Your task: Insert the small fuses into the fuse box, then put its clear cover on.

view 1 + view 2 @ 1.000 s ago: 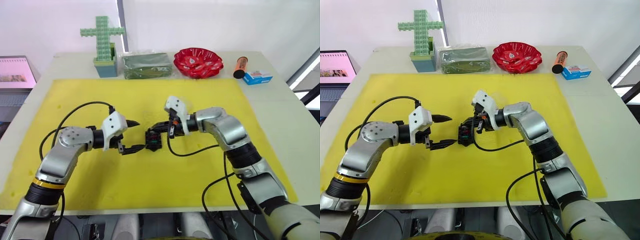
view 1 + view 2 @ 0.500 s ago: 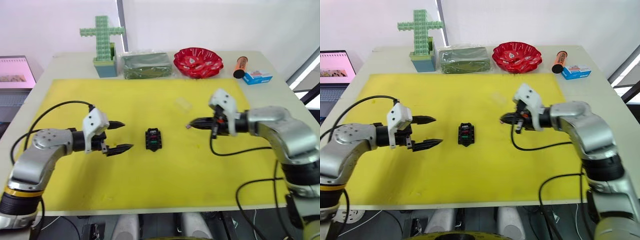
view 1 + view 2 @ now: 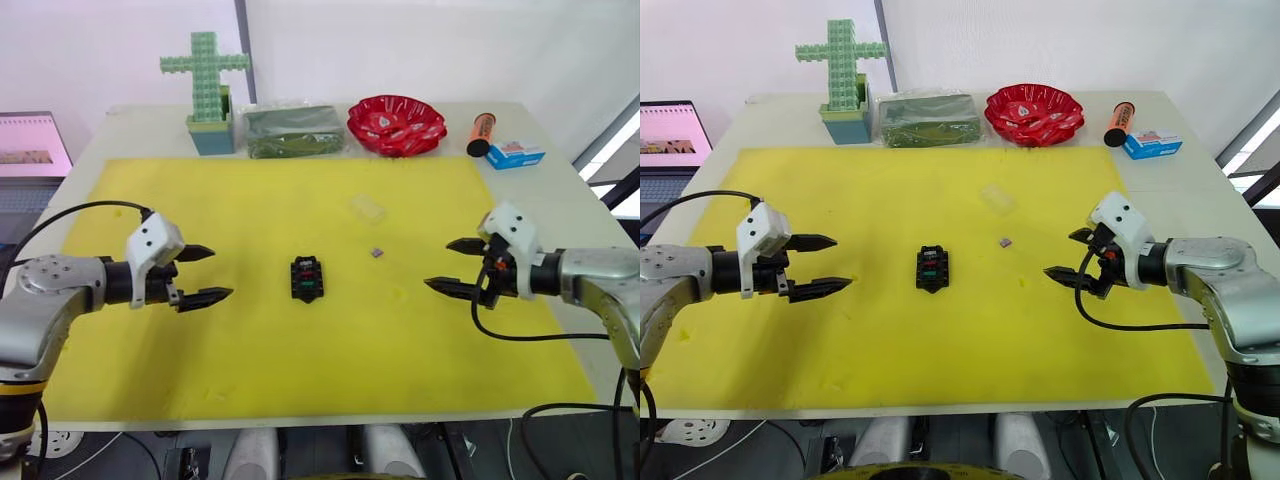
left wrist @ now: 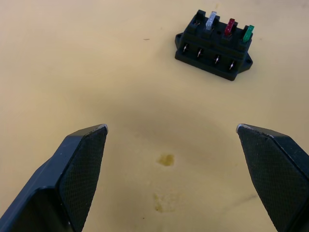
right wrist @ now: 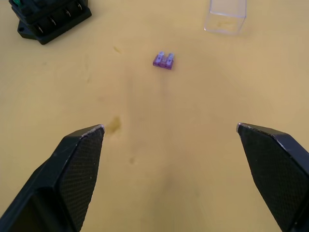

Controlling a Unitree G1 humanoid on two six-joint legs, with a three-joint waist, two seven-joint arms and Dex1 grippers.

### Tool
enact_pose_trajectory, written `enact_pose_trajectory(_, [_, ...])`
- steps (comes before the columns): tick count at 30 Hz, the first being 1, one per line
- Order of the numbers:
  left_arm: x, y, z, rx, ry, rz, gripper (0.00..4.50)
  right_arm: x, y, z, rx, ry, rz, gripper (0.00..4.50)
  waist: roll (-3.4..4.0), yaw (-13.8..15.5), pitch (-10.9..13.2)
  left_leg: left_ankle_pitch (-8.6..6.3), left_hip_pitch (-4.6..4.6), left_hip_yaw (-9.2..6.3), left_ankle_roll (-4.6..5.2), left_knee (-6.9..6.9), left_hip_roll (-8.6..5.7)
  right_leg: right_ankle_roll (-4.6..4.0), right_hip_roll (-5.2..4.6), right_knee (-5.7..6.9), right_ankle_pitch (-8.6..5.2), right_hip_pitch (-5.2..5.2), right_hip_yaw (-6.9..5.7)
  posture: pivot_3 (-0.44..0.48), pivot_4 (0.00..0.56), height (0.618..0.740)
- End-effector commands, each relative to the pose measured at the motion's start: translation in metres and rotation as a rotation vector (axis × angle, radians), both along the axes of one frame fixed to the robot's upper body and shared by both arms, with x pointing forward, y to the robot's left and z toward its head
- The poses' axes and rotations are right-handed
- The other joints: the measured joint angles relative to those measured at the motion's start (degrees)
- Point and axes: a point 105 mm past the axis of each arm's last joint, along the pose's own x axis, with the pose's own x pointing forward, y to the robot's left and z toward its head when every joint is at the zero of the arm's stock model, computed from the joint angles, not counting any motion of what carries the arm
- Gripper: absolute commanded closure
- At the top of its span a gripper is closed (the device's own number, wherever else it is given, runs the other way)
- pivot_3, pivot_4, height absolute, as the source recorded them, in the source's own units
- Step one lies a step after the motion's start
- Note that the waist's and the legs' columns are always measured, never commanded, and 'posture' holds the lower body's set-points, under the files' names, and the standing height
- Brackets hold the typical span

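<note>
Head views: fuse box (image 3: 307, 278) mid-mat, purple fuse (image 3: 377, 253) loose beside it, faint cover (image 3: 367, 208) beyond. Both arms have drawn outward. Left wrist: left gripper (image 4: 171, 133) open, box holds grey, red, green fuses. Right wrist: right gripper (image 5: 169, 129) now open, empty; box cut off at edge

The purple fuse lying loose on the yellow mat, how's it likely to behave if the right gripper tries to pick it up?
The purple fuse is tiny beside the right gripper's wide pads, so it is probably very light and may skid on a nudge. It lies flat on the yellow mat, giving little height to pinch. It looks like rigid plastic, unlikely to bend.
</note>
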Motion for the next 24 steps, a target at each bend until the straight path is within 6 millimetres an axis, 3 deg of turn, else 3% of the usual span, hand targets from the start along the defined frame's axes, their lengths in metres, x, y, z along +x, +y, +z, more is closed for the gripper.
enact_pose_trajectory(1, [0.0, -0.006, 0.014, -0.005, -0.053, -0.029, 0.0, 0.007, 0.01, 0.013, 0.035, -0.042, 0.024, 0.04, 0.0, -0.1, 0.0, 0.0, 0.0, 0.0, 0.0, 0.0, 0.0, 0.0, 0.0, 0.0, 0.0, 0.0, 0.0, 0.0, 0.15, 0.74])
enact_pose_trajectory(6, [0.0, -0.02, 0.022, -0.012, -0.083, -0.109, 0.0, 0.027, 0.034, 0.021, 0.115, 0.037, 0.037, 0.04, 0.01, -0.2, 0.0, 0.0, 0.01, -0.01, 0.0, 0.0, 0.01, 0.0, 0.06, 0.02, 0.0, -0.02, 0.01, 0.0, 0.15, 0.74])
enact_pose_trajectory(12, [-0.008, -0.042, 0.012, -0.026, -0.062, -0.187, 0.0, 0.048, 0.051, 0.004, 0.106, 0.148, 0.035, 0.04, 0.0, 0.0, 0.0, 0.0, -0.06, -0.01, 0.0, -0.02, -0.01, 0.14, 0.05, -0.02, 0.08, -0.04, 0.01, 0.0, 0.15, 0.74])
enact_pose_trajectory(15, [-0.003, -0.05, 0.013, -0.041, -0.082, -0.202, 0.0, 0.055, 0.058, 0.007, 0.147, 0.201, 0.046, 0.59, 0.0, 0.0, 0.0, 0.0, -0.07, 0.0, 0.0, 0.04, -0.01, 0.14, 0.03, 0.0, 0.08, -0.04, 0.01, 0.0, 0.15, 0.74])
enact_pose_trajectory(18, [0.0, -0.056, 0.012, -0.035, -0.099, -0.219, 0.0, 0.064, 0.056, 0.005, 0.161, 0.254, 0.021, 1.72, 0.0, 0.0, 0.0, 0.0, -0.05, 0.0, 0.0, 0.04, -0.02, 0.16, 0.04, 0.02, 0.09, -0.03, 0.01, 0.0, 0.15, 0.74])
enact_pose_trajectory(19, [0.0, -0.058, 0.012, -0.039, -0.101, -0.225, 0.0, 0.066, 0.055, 0.004, 0.17, 0.272, 0.022, 1.91, 0.0, -0.1, 0.0, 0.0, -0.05, 0.0, 0.0, 0.04, -0.02, 0.17, 0.04, 0.01, 0.09, -0.03, 0.01, 0.0, 0.15, 0.74])
enact_pose_trajectory(24, [-0.002, -0.064, 0.007, -0.046, -0.108, -0.224, 0.0, 0.073, 0.055, 0.0, 0.254, 0.399, 0.01, 1.91, 0.0, -0.1, 0.0, 0.0, -0.04, 0.0, 0.0, 0.01, -0.01, 0.18, 0.07, 0.01, 0.1, -0.05, 0.01, 0.0, 0.15, 0.74])
